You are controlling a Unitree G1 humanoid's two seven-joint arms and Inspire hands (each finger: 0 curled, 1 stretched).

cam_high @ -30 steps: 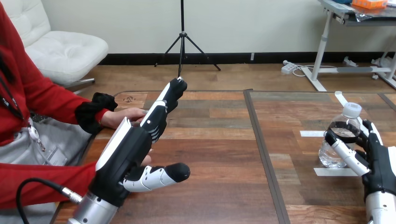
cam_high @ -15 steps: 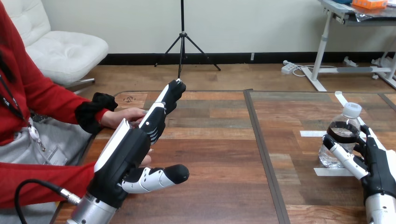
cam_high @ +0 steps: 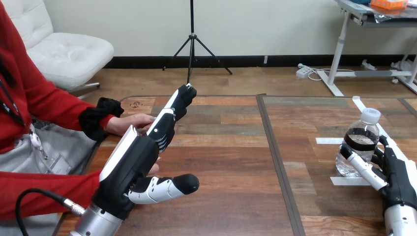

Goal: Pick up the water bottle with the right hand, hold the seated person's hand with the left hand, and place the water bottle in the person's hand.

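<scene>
A clear water bottle [cam_high: 361, 137] with a white cap and a dark label stands upright on the wooden table [cam_high: 231, 162] at the right. My right hand [cam_high: 401, 179] is just beside it, open: the thumb lies against the bottle's lower front and the fingers rise at its right side. At the left my left hand [cam_high: 133, 164] is raised and open, fingers stretched forward, thumb out to the right. The person's hand [cam_high: 130, 123] rests on the table edge behind those fingers. A bit of their nearer hand [cam_high: 154, 169] shows under my left palm; contact cannot be told.
White tape strips [cam_high: 349, 181] lie on the table around the bottle. A dark seam [cam_high: 278, 162] runs front to back between the two table halves. The person's red-sleeved arms come in along the left edge.
My right hand has slid down a little, so its thumb now sits lower on the bottle. The bottle, my left hand and the person's hands have stayed in place.
</scene>
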